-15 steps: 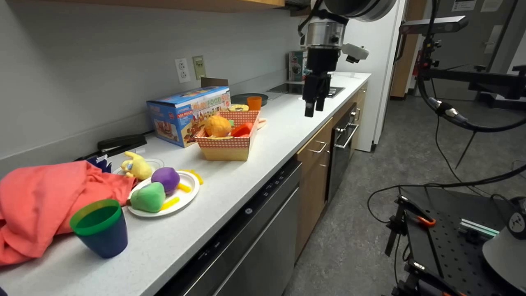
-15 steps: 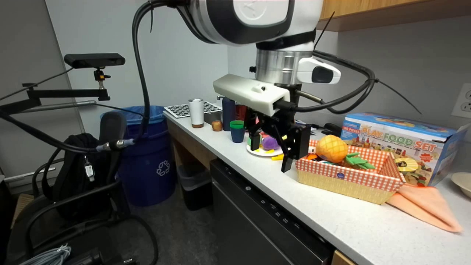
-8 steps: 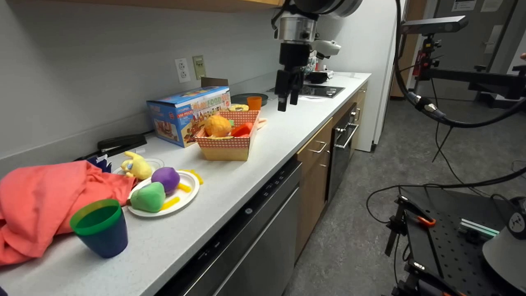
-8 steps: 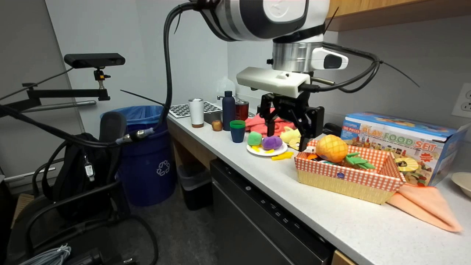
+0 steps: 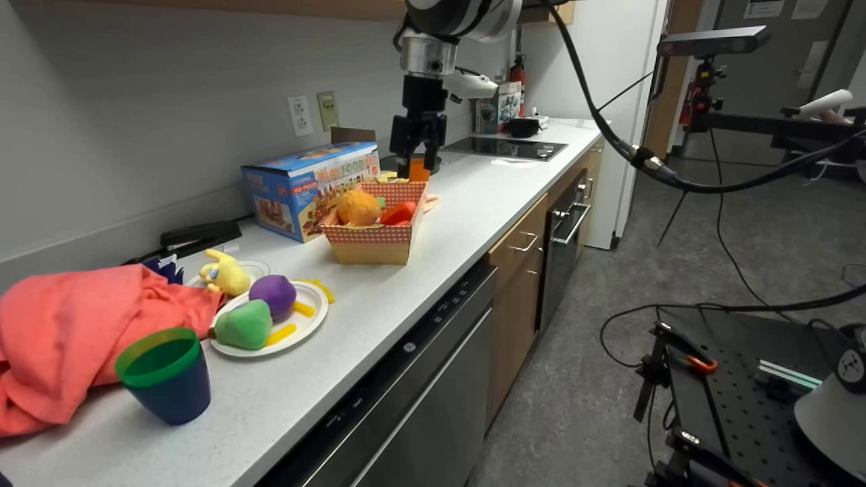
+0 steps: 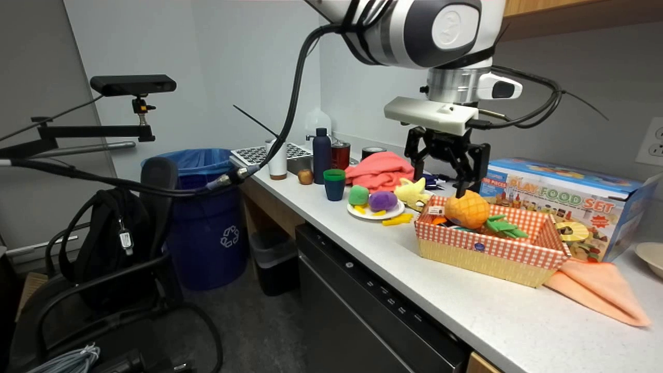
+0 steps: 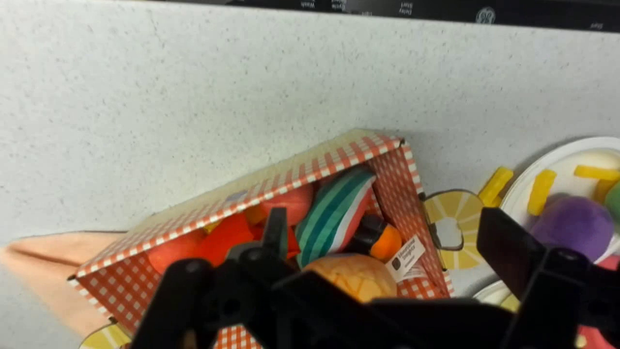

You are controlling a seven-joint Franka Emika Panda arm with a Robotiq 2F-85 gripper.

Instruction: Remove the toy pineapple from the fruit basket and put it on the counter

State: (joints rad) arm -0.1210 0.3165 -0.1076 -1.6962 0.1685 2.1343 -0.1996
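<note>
The end effector (image 6: 439, 183) hangs in the air and points down, its two black fingers (image 7: 506, 252) spread wide. On the long, pale bench (image 6: 513, 316) stands a big blue box (image 5: 274, 205), near the wall (image 5: 169, 101). Just in front of the box sits the basket (image 6: 487, 261), tan below, with red and white checks inside and round the top. In the wrist view, one end of the basket shows in the gap between the fingers. The pineapple (image 6: 467, 209) is in the basket, at the end nearer the plate (image 5: 308, 328). It is round and orange-yellow, with criss-cross lines, and its top pokes up over the rim. In an exterior view, a bit of space shows between the fingers and the pineapple (image 5: 358, 207). Its green leaves (image 6: 503, 227) stick out at one side.
</note>
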